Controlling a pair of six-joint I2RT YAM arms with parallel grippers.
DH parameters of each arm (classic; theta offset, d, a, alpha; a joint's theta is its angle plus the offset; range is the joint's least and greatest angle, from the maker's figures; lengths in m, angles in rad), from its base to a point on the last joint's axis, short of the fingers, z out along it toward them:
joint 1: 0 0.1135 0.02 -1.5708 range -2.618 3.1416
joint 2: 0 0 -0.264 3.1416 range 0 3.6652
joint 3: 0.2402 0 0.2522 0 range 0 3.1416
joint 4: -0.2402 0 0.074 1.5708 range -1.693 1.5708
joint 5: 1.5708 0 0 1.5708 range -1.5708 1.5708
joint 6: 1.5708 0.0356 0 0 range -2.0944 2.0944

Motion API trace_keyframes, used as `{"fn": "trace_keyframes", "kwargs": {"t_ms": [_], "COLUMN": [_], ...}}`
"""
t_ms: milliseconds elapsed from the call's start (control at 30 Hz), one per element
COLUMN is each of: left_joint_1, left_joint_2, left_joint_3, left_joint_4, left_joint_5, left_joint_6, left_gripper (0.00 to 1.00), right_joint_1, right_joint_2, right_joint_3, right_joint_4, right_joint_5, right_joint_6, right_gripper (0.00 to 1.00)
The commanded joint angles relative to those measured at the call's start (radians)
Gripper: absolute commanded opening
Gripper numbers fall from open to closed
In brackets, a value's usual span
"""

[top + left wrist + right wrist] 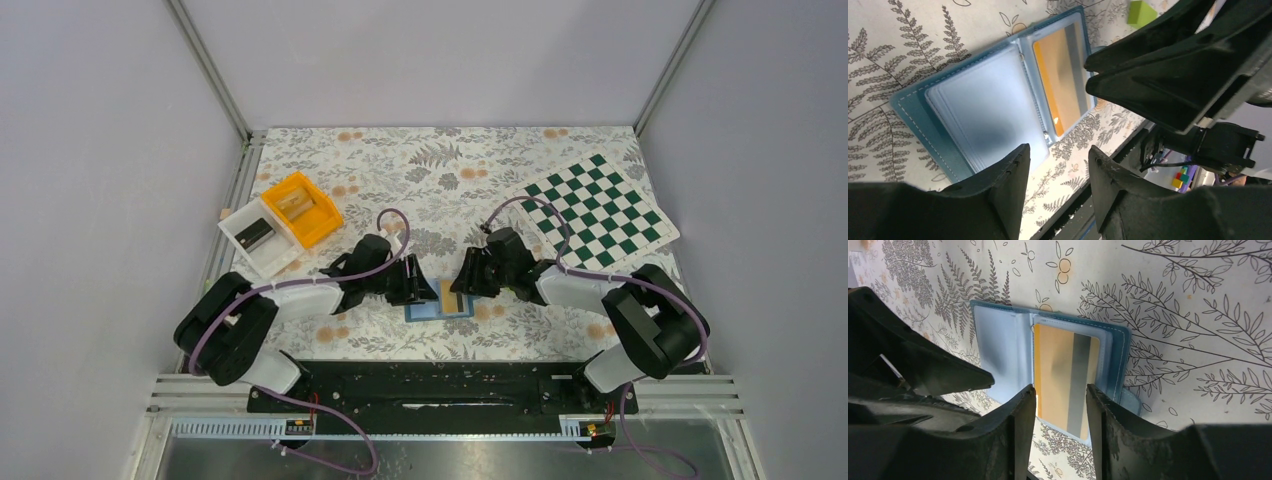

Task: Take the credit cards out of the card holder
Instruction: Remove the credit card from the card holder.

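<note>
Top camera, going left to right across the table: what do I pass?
White bin → orange bin → left gripper → card holder, lying open → right gripper → green-and-white checkered mat.

The white-and-black left arm (300,297) and right arm (580,287) were bent low and turned toward each other. The black two-finger left gripper (1058,152) and right gripper (1060,390) were seen partly spread, with nothing clamped.

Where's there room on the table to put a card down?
Bare cloth lies far-middle, between the orange bin and the chessboard mat. It is crowded around the card holder, where the left gripper and right gripper meet.
</note>
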Motion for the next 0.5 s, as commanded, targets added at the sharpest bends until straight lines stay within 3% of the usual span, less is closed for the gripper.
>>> {"fn": "trace_keyframes", "kwargs": {"t_ms": [0, 467], "left_joint_1": [-0.016, -0.057], "left_joint_2": [0.055, 0.160], "left_joint_3": [0.046, 0.062], "left_joint_4": [0.091, 0.173], "left_joint_5": [-0.056, -0.079], "left_joint_6": [-0.003, -0.024], "left_gripper": [0.46, 0.35], "right_joint_1": [-0.004, -0.013], "right_joint_2": [0.015, 0.013], "right_joint_3": [-0.023, -0.072], "right_joint_4": [0.020, 0.013], "right_joint_5": [0.033, 0.051], "right_joint_6": [-0.017, -0.007], "right_gripper": [0.47, 0.38]}}
